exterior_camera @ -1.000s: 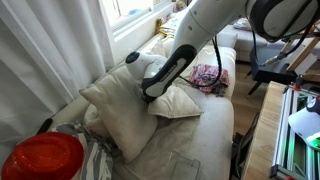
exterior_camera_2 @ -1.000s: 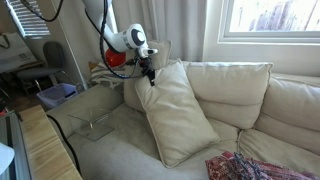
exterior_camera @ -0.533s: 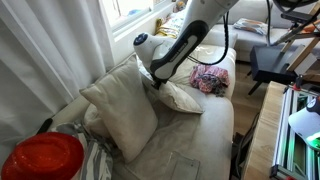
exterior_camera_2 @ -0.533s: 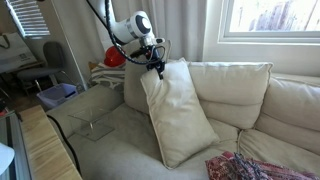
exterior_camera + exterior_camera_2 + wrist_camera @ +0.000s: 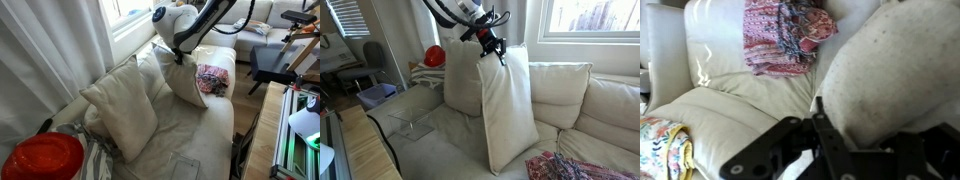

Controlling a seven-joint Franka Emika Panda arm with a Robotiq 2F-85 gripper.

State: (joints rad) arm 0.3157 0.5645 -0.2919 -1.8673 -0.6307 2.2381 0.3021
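Note:
My gripper (image 5: pixel 494 47) is shut on the top corner of a beige pillow (image 5: pixel 510 110) and holds it up so it hangs almost upright, its lower end still on the sofa seat (image 5: pixel 440 150). In an exterior view the gripper (image 5: pixel 178 58) is high above the seat with the pillow (image 5: pixel 186 82) dangling below it. In the wrist view the pillow (image 5: pixel 890 70) fills the right side; one dark finger (image 5: pixel 819 106) presses its edge, the other is at the lower right, in front of the fabric. The gripper (image 5: pixel 845 125) is at the pillow's edge.
A second beige pillow (image 5: pixel 120 112) leans at the sofa's end, seen too as (image 5: pixel 460 85). A pink patterned cloth (image 5: pixel 210 78) lies on the seat (image 5: pixel 785 35). A red round object (image 5: pixel 435 55) stands at the sofa's end, and a small clear plastic stand is on the seat.
The gripper has risen and swung along the sofa, pulling the pillow up from leaning on the other pillow until it hangs nearly vertical.

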